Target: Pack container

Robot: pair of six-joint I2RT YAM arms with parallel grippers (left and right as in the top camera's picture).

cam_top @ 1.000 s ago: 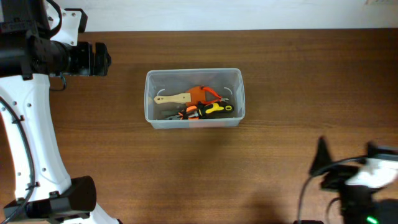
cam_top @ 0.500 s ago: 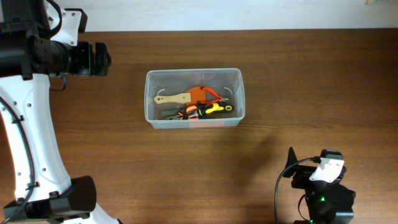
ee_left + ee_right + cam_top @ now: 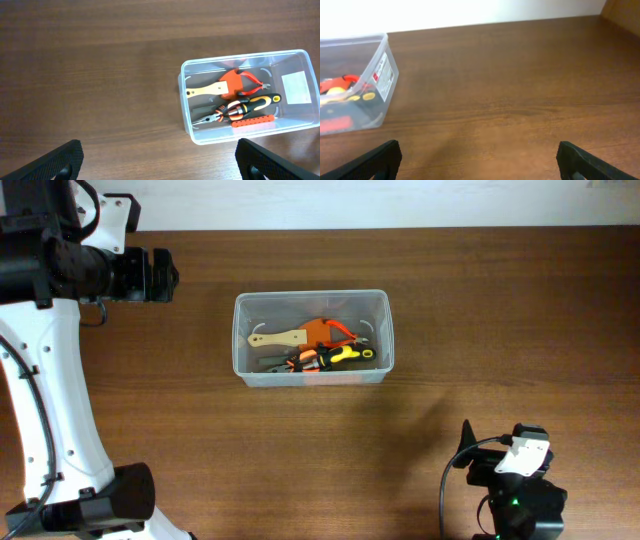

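The container (image 3: 310, 294) is a clear plastic bin at the table's middle. It holds a wooden-handled orange scraper (image 3: 300, 335), black-and-yellow pliers (image 3: 335, 357) and a red tool. The bin also shows in the left wrist view (image 3: 186, 117) and at the left of the right wrist view (image 3: 385, 70). My left gripper (image 3: 168, 275) hangs high at the far left of the bin, open and empty (image 3: 160, 165). My right gripper (image 3: 470, 445) is low at the front right, far from the bin, open and empty (image 3: 480, 160).
The brown wooden table (image 3: 480, 310) surrounds the bin. A white wall runs along the table's far edge (image 3: 470, 12). The left arm's white link (image 3: 50, 400) stands along the left side.
My right arm swung in from the right edge toward the front middle-right, then nearly stopped. The left arm and the bin have not moved.
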